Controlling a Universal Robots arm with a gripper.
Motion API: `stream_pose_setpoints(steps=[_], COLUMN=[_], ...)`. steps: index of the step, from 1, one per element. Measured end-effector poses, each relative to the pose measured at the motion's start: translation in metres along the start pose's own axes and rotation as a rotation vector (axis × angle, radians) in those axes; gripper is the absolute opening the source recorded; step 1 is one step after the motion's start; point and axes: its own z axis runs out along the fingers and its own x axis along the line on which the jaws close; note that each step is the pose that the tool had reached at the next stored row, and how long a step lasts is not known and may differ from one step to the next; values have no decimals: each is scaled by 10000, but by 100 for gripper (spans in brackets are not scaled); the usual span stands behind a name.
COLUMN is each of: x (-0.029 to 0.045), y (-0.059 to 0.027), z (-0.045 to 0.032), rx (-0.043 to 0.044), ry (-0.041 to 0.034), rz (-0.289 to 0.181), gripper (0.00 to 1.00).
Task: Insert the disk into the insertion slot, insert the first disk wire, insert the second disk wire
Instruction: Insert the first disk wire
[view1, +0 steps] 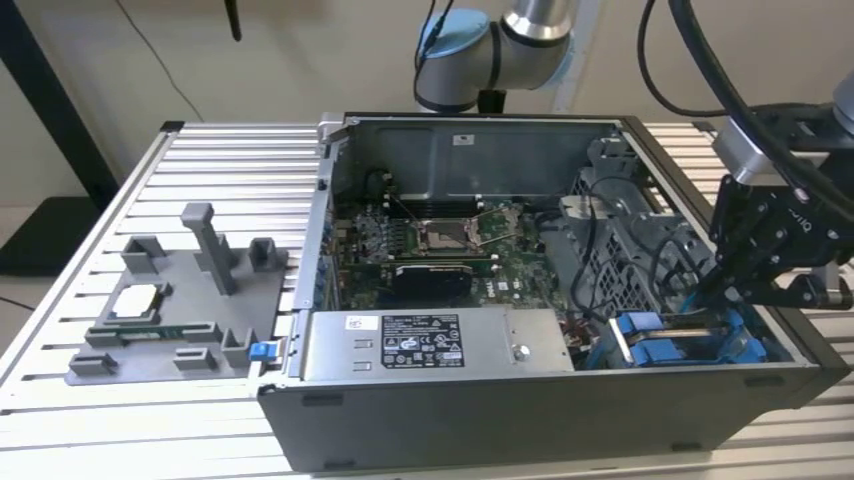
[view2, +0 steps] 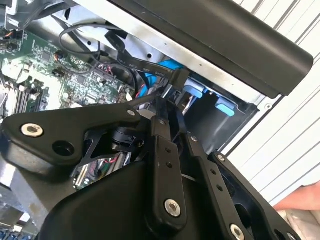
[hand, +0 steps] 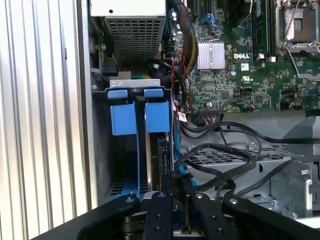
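The disk (hand: 161, 150) stands on edge in the insertion slot at the case's front corner, held in its blue carrier (hand: 157, 116); the carrier's blue tabs (view1: 667, 345) show on the exterior view's right. My gripper (view1: 717, 295) reaches down into that bay. In both wrist views its fingers (hand: 159, 210) close together at the disk's rear edge. The gripper (view2: 167, 102) is shut on a black wire connector (view2: 175, 80) right beside the blue carrier. A black cable (hand: 220, 150) loops from there toward the motherboard.
The grey labelled power-supply box (view1: 427, 345) lies along the case's near wall, next to the drive bay. The motherboard (view1: 427, 240) fills the case floor, with loose cables over a metal cage (view1: 627, 240). A grey fixture with parts (view1: 174, 310) sits on the slatted table.
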Motion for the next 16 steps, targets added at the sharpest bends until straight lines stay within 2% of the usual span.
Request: stream_pose_setpoints(steps=[5,10,16], x=[32,36,37], y=[-4,-5,-6], z=[25,67,79], rx=[-6,-8,-9], ry=[2,3,1], rz=[-22,-50,-56], gripper=[0,0,0])
